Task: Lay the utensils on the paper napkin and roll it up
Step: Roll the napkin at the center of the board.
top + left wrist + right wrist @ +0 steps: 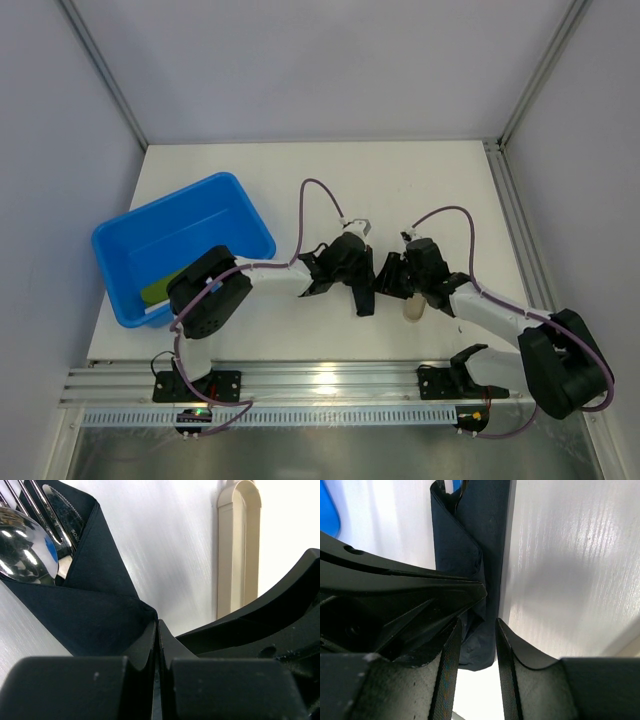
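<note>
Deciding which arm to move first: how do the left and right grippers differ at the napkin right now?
The left gripper has its jaws closed together; on the right gripper they stand apart. The right gripper straddles the rolled paper napkin, though whether it squeezes is unclear; the left gripper's tips only meet a fold near the utensils. Both meet at the napkin.

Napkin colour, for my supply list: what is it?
The paper napkin is matte black, clearest in the left wrist view.
</note>
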Robot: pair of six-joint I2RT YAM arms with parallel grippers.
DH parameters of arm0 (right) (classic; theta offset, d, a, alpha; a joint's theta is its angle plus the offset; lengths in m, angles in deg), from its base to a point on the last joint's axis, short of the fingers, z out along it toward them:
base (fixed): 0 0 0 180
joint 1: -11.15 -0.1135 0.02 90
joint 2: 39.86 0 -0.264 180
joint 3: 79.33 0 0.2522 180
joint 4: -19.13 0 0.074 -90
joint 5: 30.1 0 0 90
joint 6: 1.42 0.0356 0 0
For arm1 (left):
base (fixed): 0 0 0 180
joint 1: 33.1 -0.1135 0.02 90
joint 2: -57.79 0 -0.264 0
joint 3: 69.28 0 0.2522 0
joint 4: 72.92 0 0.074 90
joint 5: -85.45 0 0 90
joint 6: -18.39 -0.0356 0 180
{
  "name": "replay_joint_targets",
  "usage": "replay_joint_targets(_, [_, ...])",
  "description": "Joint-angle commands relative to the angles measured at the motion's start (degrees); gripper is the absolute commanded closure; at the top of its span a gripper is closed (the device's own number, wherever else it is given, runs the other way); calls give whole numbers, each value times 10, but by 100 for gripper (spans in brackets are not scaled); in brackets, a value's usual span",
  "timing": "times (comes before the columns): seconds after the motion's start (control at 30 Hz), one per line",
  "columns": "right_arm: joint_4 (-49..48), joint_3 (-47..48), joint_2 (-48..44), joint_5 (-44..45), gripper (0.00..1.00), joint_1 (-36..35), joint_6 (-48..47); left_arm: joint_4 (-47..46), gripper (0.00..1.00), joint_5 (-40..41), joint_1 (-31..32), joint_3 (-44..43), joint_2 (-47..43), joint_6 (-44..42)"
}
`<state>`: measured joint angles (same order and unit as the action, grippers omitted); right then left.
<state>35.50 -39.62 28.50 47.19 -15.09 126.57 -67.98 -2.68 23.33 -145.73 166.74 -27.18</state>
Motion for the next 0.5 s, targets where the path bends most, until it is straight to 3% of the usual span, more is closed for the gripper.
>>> replay_joint_targets(0.0, [-96, 8, 5, -5, 62, 2, 18, -15, 100, -35, 9, -9, -23, -6])
replay_joint_targets(0.33, [-124, 10, 15, -26, 63, 2, 23, -12, 100, -35, 12, -11, -22, -7])
replay_joint_targets(0.47, [-92, 15, 5, -13, 63, 2, 19, -8, 100, -27, 12, -9, -29, -10])
